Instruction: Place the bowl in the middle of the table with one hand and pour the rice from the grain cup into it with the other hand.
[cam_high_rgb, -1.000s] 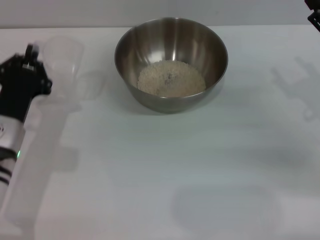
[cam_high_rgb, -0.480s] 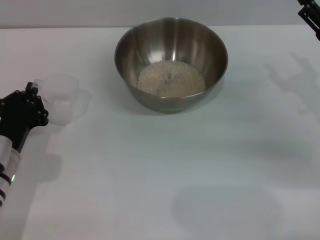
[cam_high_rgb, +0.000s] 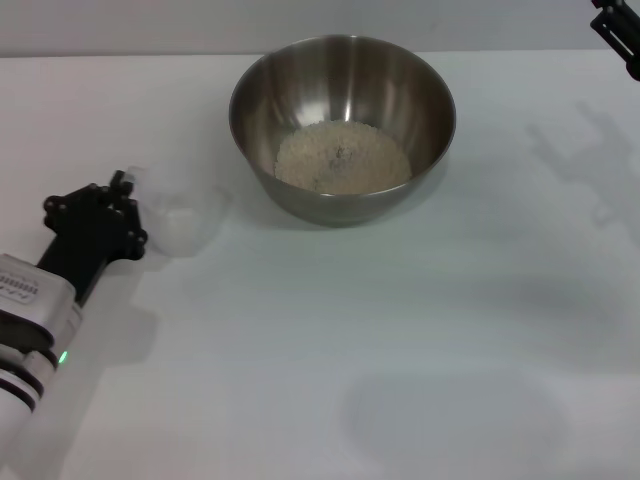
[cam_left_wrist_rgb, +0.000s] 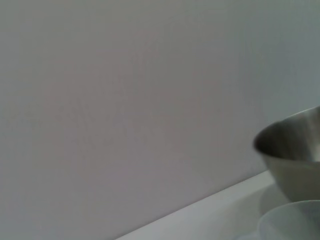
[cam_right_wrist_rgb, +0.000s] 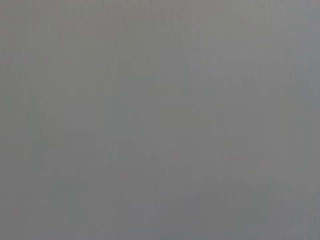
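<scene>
The stainless-steel bowl (cam_high_rgb: 343, 125) stands on the white table (cam_high_rgb: 400, 330), a little behind its middle, with a heap of pale rice (cam_high_rgb: 343, 157) in its bottom. My left gripper (cam_high_rgb: 135, 205) is left of the bowl, low over the table, shut on the handle of the clear grain cup (cam_high_rgb: 187, 215). The cup stands upright and looks empty. The left wrist view shows the bowl's side (cam_left_wrist_rgb: 295, 150) and the cup's rim (cam_left_wrist_rgb: 292, 222). My right gripper (cam_high_rgb: 620, 25) shows only partly at the far right corner, away from the bowl.
The table's far edge (cam_high_rgb: 120, 55) meets a grey wall behind the bowl. The right wrist view shows only plain grey. Soft shadows of the arms lie on the table at the right and front.
My left gripper has moved with the cup nearer to me and to the right, lowering it to the table beside the bowl. The bowl and rice have not moved.
</scene>
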